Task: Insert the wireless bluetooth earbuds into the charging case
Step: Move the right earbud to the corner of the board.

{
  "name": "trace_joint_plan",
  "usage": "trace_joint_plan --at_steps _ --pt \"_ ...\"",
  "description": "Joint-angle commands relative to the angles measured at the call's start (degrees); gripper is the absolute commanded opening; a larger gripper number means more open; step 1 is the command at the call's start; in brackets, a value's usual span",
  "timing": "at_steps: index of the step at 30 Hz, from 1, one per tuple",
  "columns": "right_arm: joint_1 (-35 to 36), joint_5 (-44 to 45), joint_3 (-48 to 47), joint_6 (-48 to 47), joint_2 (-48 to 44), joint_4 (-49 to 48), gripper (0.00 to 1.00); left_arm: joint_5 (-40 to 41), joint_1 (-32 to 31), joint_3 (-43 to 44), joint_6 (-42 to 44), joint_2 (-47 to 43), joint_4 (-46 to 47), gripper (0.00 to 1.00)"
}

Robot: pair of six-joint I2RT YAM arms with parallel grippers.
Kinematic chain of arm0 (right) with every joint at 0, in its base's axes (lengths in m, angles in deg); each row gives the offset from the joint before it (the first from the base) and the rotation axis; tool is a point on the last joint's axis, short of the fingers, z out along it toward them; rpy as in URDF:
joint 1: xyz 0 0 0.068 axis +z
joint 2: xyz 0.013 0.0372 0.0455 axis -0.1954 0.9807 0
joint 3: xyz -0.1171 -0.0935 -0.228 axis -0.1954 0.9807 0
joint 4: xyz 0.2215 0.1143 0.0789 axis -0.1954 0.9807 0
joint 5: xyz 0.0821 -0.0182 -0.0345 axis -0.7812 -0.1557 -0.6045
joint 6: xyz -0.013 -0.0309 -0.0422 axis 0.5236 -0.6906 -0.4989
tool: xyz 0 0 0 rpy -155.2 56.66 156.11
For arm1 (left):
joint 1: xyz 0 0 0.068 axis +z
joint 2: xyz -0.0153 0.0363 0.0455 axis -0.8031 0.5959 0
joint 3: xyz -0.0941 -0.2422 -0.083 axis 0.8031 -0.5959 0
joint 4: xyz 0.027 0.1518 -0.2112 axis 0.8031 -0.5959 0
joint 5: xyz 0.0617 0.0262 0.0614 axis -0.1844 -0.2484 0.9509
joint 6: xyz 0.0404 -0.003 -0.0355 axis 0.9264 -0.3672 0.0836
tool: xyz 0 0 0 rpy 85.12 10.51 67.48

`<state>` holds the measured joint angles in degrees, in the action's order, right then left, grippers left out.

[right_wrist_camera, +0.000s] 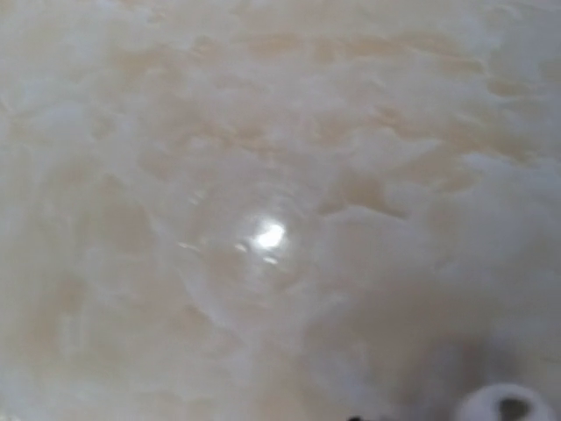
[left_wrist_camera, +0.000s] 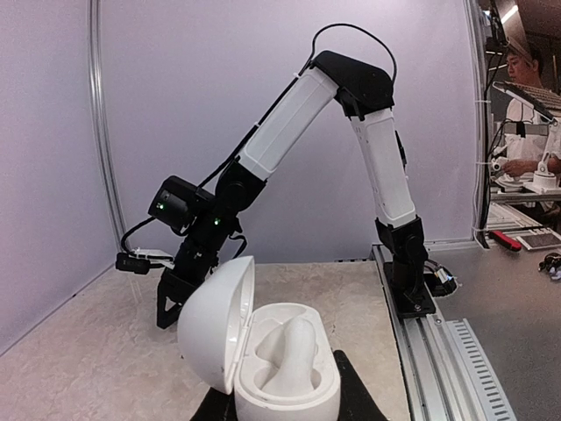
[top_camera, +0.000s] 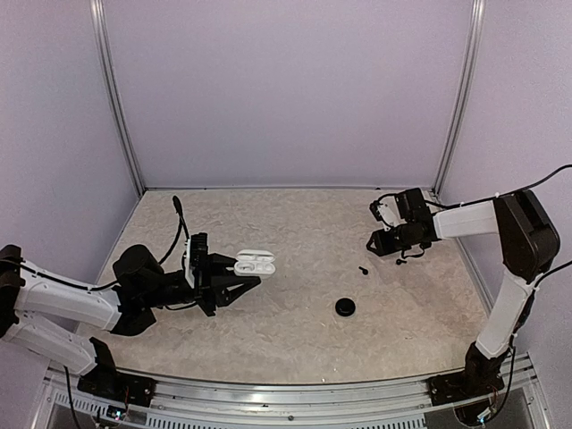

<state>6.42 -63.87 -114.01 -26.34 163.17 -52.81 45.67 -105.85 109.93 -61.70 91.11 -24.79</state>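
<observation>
At left, open charging case (top_camera: 255, 263), clamped in left tool (top_camera: 242, 272)

A black round disc (top_camera: 345, 307) lies on the mottled beige table (top_camera: 295, 340), a tiny black piece (top_camera: 364, 269) near it.

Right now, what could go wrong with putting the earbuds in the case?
The left gripper grips the charging case by one end, so it might slip or twist when pushed. Its open lid stands beside the sockets; a bump could flip it shut. The right gripper is far off, and its camera view is blurry.
</observation>
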Motion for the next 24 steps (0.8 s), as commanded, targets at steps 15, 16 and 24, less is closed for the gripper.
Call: trace_joint_plan --at_steps 15,16,24 --pt "-10.22 -0.48 -1.22 -7.24 -1.24 0.57 0.31 -0.18 -0.05 0.87 -0.10 -0.44 0.93 0.01" --pt "-10.42 -1.17 -1.91 -7.67 -0.30 0.67 0.31 -0.17 -0.05 0.95 -0.14 -0.37 0.90 0.01" --pt "-11.01 -4.49 -6.93 -9.85 5.36 1.84 0.30 -0.17 -0.04 1.06 0.17 -0.39 0.59 0.01"
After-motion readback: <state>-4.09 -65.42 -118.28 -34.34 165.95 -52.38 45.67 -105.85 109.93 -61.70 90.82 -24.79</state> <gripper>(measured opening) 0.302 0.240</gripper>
